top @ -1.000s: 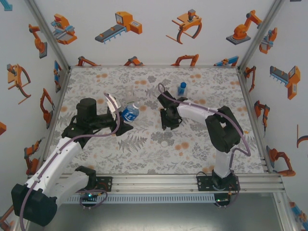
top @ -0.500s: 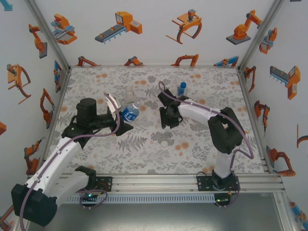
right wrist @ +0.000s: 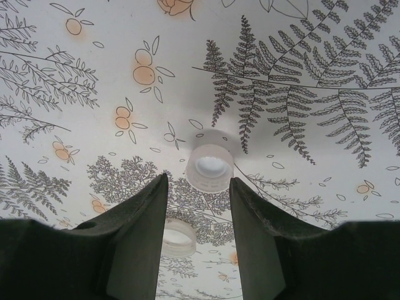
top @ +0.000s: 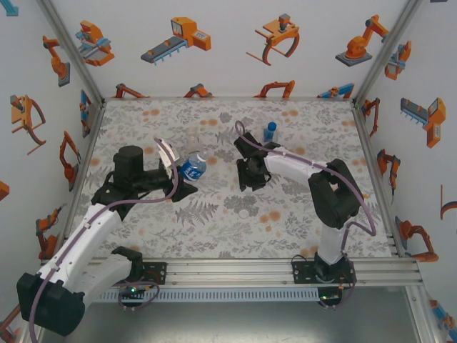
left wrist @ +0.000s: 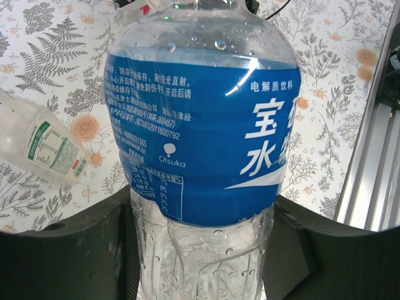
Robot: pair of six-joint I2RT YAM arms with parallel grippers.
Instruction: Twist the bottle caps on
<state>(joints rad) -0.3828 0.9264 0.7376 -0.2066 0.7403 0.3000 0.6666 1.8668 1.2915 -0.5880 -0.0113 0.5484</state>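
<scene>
left gripper [left wrist: 200,209]: the jaws are pinched on the water bottle [left wrist: 203,125]. one black finger [left wrist: 81,256] presses each side of its clear ribbed lower part, just under the blue label, and the bottle fills the whole gap between them. in the top view the bottle sits at the gripper's tip, left of the table's middle. beside it in the wrist view, to the left and apart from the jaws, is a clear bottle [left wrist: 47,147] with a green and white label. it looks tilted there, but whether it stands or lies i cannot tell.

right gripper [right wrist: 198,181]: the jaws stand partly spread with a clear gap, and nothing is pinched between them. a white cap [right wrist: 210,167] lies on the patterned table [right wrist: 325,37] just past the fingertips, in line with the gap, hollow side up and apart from both fingers. a second cap [right wrist: 178,237], also white, shows through the gap lower down, partly hidden behind one finger; whether it touches that finger i cannot tell. in the top view a small blue bottle [top: 270,131] stands upright just beyond this gripper, apart from it.
</scene>
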